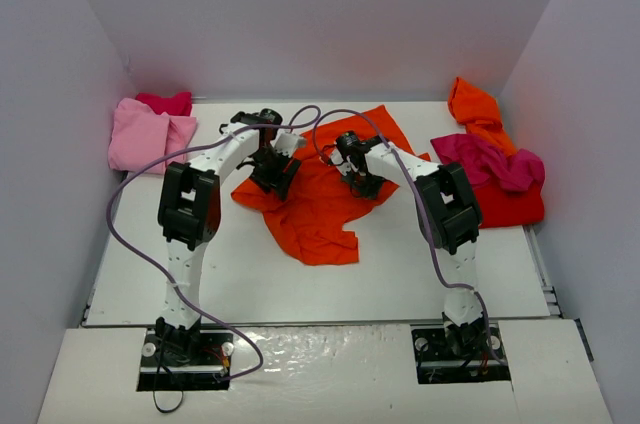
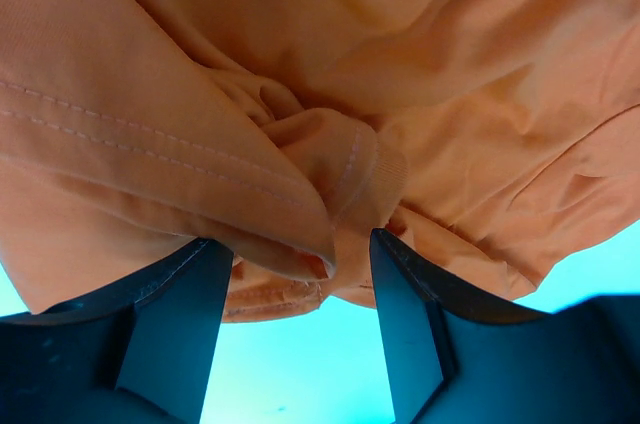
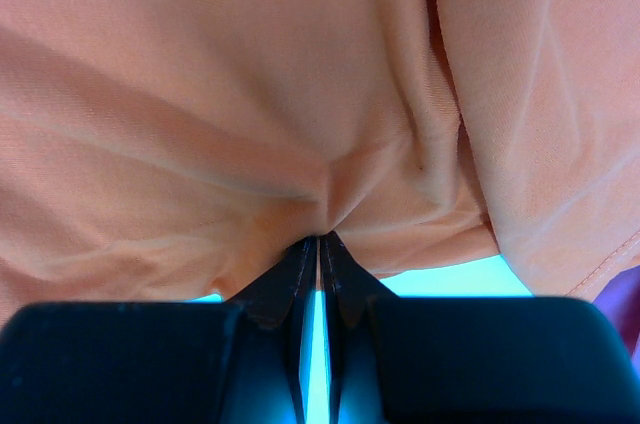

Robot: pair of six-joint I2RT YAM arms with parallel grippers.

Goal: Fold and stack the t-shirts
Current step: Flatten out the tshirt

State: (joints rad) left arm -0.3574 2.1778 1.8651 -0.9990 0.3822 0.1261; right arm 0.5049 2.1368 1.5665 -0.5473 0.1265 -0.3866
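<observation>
A bright orange t-shirt lies crumpled in the middle of the table, with both grippers on its far half. My left gripper is open. In the left wrist view a bunched fold with a stitched hem sits at the tips of the spread gripper, not pinched. My right gripper is shut on the orange t-shirt. In the right wrist view the cloth puckers where the gripper grips it. More t-shirts lie at the back: a light pink one on the left, a magenta one on the right.
A red garment shows behind the pink shirt. At the back right an orange shirt leans in the corner and a red one lies under the magenta. White walls close in the left, back and right sides. Purple cables loop over the arms.
</observation>
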